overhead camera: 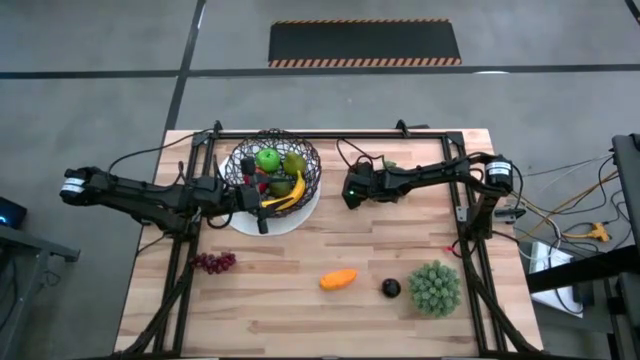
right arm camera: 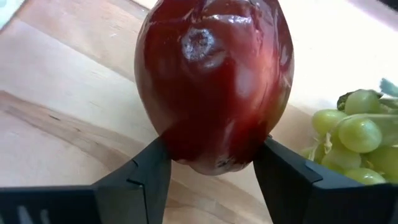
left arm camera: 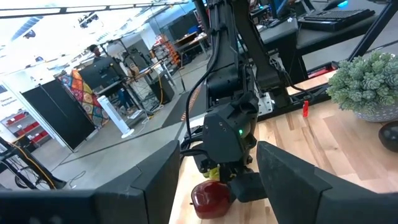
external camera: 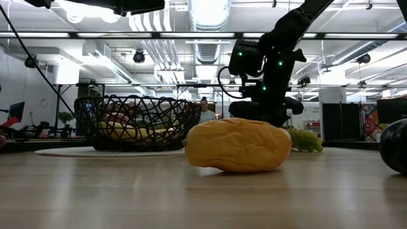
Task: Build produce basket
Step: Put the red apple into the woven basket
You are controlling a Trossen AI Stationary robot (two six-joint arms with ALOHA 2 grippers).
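Observation:
The black wire basket (overhead camera: 275, 168) stands on a white plate (overhead camera: 300, 215) at the table's far left. It holds a green apple (overhead camera: 267, 159), a pear, a yellow banana (overhead camera: 290, 192) and red fruit. My right gripper (overhead camera: 352, 190) is to the right of the basket and is shut on a red apple (right arm camera: 214, 87). Green grapes (right arm camera: 354, 127) lie just beyond it. My left gripper (overhead camera: 262, 212) hangs open over the basket's near rim, with nothing between its fingers (left arm camera: 155, 180). Purple grapes (overhead camera: 213, 262), an orange piece (overhead camera: 338, 280) and a dark plum (overhead camera: 390, 289) lie on the near part of the table. My right gripper pinches the red apple between its two fingers (right arm camera: 146, 174), one on each side of the fruit's rounded body (right arm camera: 165, 140). In the left wrist view the gripper comes down on the apple (left arm camera: 208, 198) from above. Whether the apple rests on the table cannot be told.
A large spiky green potted plant sits near the table's near right corner, beside the plum. In the low view the orange piece (external camera: 238, 145) hides the lower part of my right gripper (external camera: 267, 114). Black frame rails run along the table's sides.

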